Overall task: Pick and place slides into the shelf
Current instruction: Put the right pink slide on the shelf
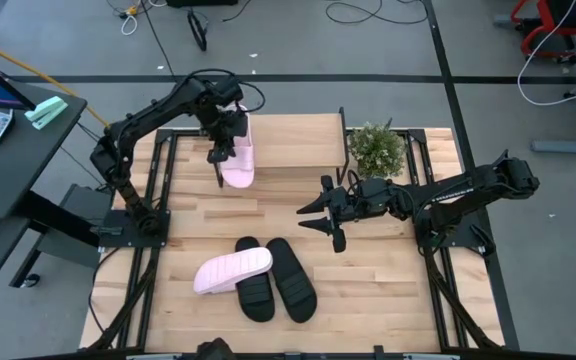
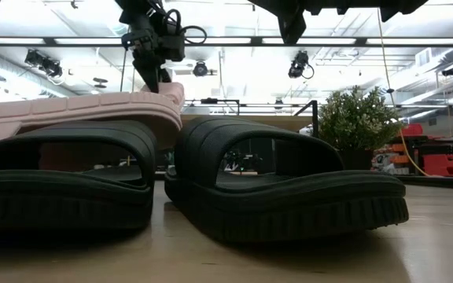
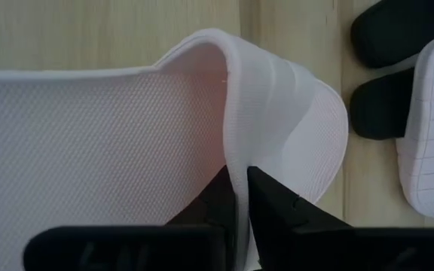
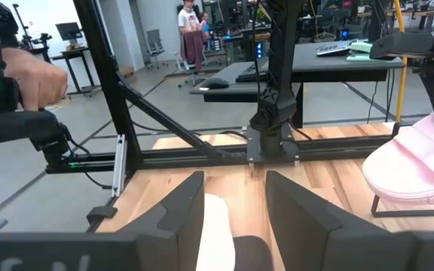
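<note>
A pale pink slide is seen on the shelf at about eleven o'clock on the table, its toe end overhanging the shelf's front edge. The left gripper is set at the slide's strap; in the left wrist view the two dark fingers are pressed on either side of the thin strap edge, so the jaws are clamped on the pale pink slide, with only the strap's thickness between them.

The right gripper is held at mid-table, pointing toward nine o'clock. Its jaws are apart and nothing is gripped — in the right wrist view the second pink slide is seen through the gap between the fingers.

That second pink slide lies near eight o'clock, turned sole-up and resting partly on one black slide; the other black slide lies just beside it. Open plank is left between this cluster and the shelf, and toward the table's edge at four o'clock. A potted plant stands at one o'clock, at the shelf's end, close behind the right arm.

In the low view the black pair fills the frame and hides most of the table behind; the shelf is barely made out there. In the left wrist view the shelf top is partly covered by the slide's footbed — its far edge is cut off. A person's hand shows at the frame's edge in the right wrist view, beyond the table.
</note>
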You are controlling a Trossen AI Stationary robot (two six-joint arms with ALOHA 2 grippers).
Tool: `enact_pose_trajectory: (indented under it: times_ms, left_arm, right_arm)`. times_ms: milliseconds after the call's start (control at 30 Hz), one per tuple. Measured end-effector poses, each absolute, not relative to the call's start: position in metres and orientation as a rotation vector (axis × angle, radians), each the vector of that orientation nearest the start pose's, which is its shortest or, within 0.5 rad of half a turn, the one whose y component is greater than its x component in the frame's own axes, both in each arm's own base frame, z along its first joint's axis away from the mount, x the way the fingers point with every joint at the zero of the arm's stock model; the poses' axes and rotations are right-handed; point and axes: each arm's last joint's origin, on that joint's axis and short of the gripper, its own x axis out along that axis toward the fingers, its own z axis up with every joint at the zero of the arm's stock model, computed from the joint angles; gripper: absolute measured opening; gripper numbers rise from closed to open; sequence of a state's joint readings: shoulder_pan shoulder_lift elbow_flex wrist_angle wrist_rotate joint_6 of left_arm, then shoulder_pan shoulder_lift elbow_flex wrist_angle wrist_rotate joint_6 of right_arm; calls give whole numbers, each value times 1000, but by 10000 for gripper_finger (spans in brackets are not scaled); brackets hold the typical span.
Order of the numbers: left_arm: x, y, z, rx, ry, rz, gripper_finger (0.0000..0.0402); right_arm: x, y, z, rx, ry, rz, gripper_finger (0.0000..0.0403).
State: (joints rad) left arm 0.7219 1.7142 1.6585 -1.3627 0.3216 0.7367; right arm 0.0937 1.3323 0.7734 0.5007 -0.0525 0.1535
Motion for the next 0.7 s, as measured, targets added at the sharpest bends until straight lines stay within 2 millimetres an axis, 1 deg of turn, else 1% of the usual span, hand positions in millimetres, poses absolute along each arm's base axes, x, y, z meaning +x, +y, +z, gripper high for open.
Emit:
enact_pose_trajectory:
  times_ms: [167, 700]
  left_arm:
    - [246, 206, 317, -74, 1265, -97, 48]
    - [246, 205, 316, -110, 1276, -67, 96]
  right_arm:
    - [292, 29, 275, 152, 69, 142, 148]
    - [292, 29, 275, 152, 69, 141, 148]
